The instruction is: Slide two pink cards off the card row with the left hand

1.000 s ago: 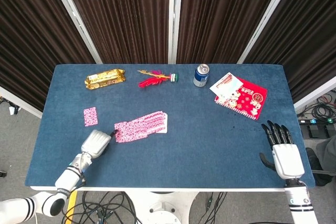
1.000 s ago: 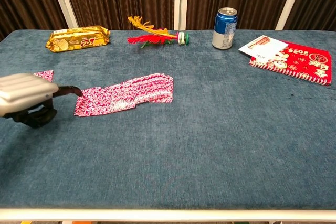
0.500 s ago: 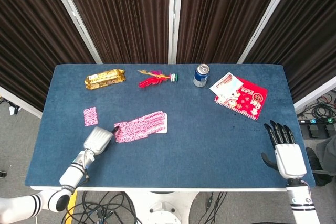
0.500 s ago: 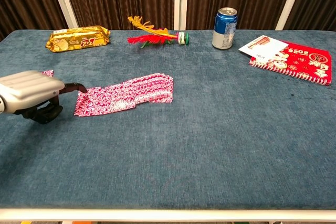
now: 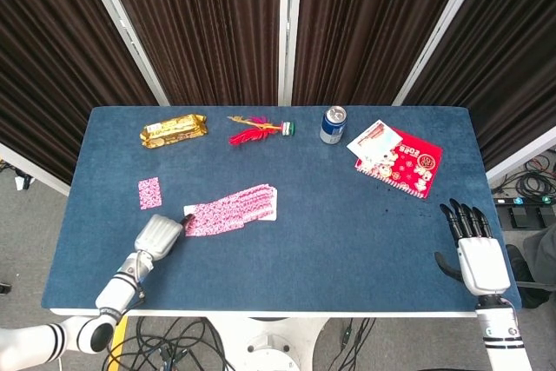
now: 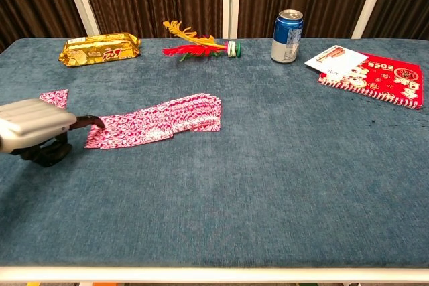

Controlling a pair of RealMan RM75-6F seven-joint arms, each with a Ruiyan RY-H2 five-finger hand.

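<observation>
A row of overlapping pink patterned cards (image 5: 233, 208) (image 6: 161, 122) lies left of the table's middle. My left hand (image 5: 159, 236) (image 6: 33, 122) sits at the row's left end, back upward. One dark fingertip (image 6: 94, 122) presses on the leftmost card (image 6: 107, 135), which sticks out leftward from the row; the other fingers curl underneath. A single pink card (image 5: 149, 192) (image 6: 55, 98) lies apart, further left and back. My right hand (image 5: 473, 245) is held above the front right edge with its fingers spread and nothing in them; the chest view does not show it.
Along the back stand a gold snack packet (image 5: 174, 130), a red and yellow feather toy (image 5: 256, 130) and a blue can (image 5: 333, 124). A red booklet (image 5: 400, 158) under a white card lies at the back right. The blue table (image 5: 347, 232) ends just behind my left wrist.
My left hand has drawn back to the left, and the leftmost card has slid left with its fingertip, lengthening the row's left end. The right hand has barely moved.
</observation>
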